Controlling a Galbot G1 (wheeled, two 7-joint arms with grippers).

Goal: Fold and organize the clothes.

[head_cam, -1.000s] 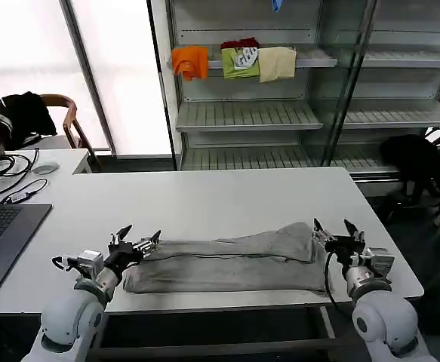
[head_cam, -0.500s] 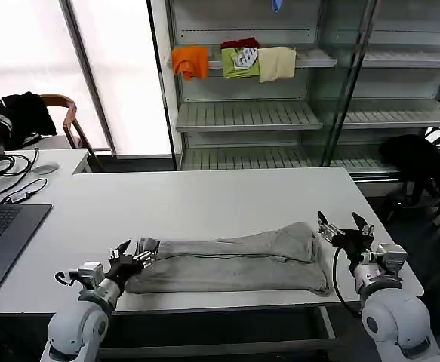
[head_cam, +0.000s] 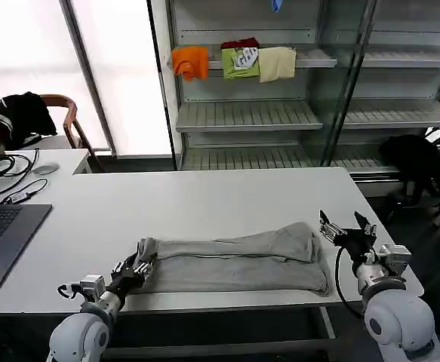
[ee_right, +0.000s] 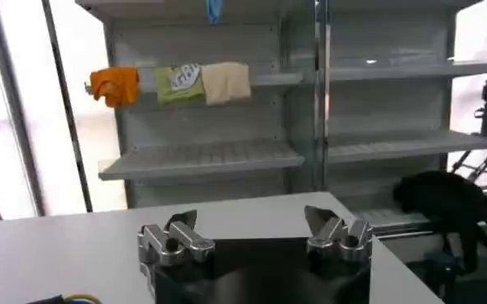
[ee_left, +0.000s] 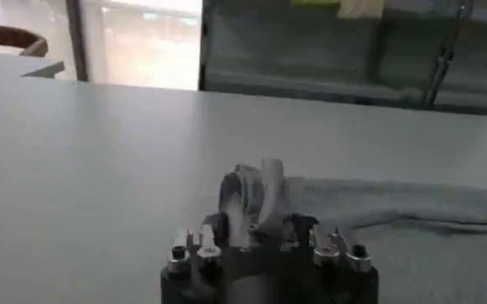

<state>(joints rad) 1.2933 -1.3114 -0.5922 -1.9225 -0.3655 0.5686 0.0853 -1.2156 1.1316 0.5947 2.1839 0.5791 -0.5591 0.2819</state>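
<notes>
The clothes [head_cam: 235, 264], light grey trousers, lie folded into a long narrow strip along the front of the white table [head_cam: 204, 200]. My left gripper [head_cam: 143, 262] is at the strip's left end, shut on a bunched bit of the fabric. In the left wrist view that fabric [ee_left: 255, 194] stands up between the fingers of the left gripper [ee_left: 255, 227], and the strip runs away across the table. My right gripper [head_cam: 346, 228] hovers open just past the strip's right end, apart from the cloth. The right gripper [ee_right: 251, 227] has nothing between its fingers in the right wrist view.
A laptop [head_cam: 1, 237] and cables [head_cam: 1, 170] lie on the table at the left. Behind the table a metal shelf [head_cam: 250, 113] carries orange, green and cream folded garments [head_cam: 235, 62]. Black garments hang on a chair [head_cam: 20, 117] and lie at the right [head_cam: 416, 162].
My left gripper moved down and shut on the trousers' left end. The right gripper shifted slightly right, away from the trousers, and stayed open.
</notes>
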